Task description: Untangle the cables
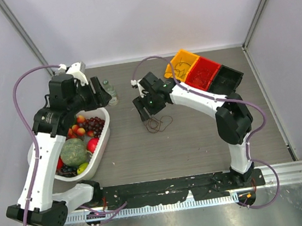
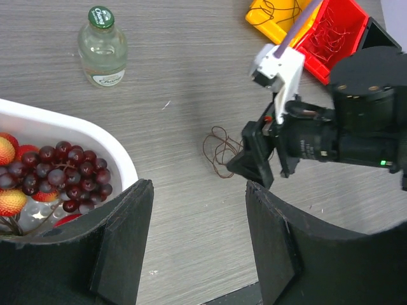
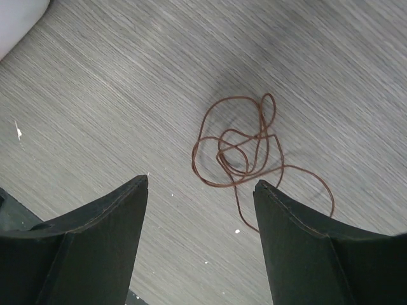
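1 brown cable (image 3: 238, 152) lies loose apart from 3 bins (image 1: 209, 61); left and right jaws stand wide, empty.

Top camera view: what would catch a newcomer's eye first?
A white oval tub heaped with fruit sits at the left. A thin brown wire lies curled beneath the open right claw, and yellow, red and black plastic bins line the far right.
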{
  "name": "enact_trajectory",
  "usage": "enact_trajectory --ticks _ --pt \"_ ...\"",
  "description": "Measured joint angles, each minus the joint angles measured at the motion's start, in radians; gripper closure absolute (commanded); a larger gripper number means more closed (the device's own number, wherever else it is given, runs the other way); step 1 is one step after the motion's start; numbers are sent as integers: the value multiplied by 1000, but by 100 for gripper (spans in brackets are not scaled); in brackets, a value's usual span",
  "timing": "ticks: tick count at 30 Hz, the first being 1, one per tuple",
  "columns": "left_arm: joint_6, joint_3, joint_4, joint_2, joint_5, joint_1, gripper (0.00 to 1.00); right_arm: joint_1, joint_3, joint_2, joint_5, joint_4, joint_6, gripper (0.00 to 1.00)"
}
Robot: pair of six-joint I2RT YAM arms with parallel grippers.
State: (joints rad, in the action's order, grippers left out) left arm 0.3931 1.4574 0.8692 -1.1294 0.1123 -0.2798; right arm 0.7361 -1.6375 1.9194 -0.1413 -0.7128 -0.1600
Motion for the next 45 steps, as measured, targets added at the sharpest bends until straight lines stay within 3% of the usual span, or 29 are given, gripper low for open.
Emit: enact_trajectory --ticks 7,13,17,23,33,41,45 --pt "1 -10 7 33 4 0 36 34 0 77 15 46 30 30" --pt "0 -13 23 57 1 0 36 69 2 171 135 60 44 43" --pt "0 -19 29 70 -7 0 37 78 18 182 184 63 42 59" --pt "0 -24 37 80 -14 0 36 77 23 182 212 104 7 99" --pt "-2 -24 48 80 -23 0 36 19 -88 182 326 103 -69 99" --pt "-8 -24 59 85 -48 0 36 -176 -218 167 452 152 -145 99" --pt "-8 -24 64 94 -58 0 36 -303 -280 179 431 187 -220 99"
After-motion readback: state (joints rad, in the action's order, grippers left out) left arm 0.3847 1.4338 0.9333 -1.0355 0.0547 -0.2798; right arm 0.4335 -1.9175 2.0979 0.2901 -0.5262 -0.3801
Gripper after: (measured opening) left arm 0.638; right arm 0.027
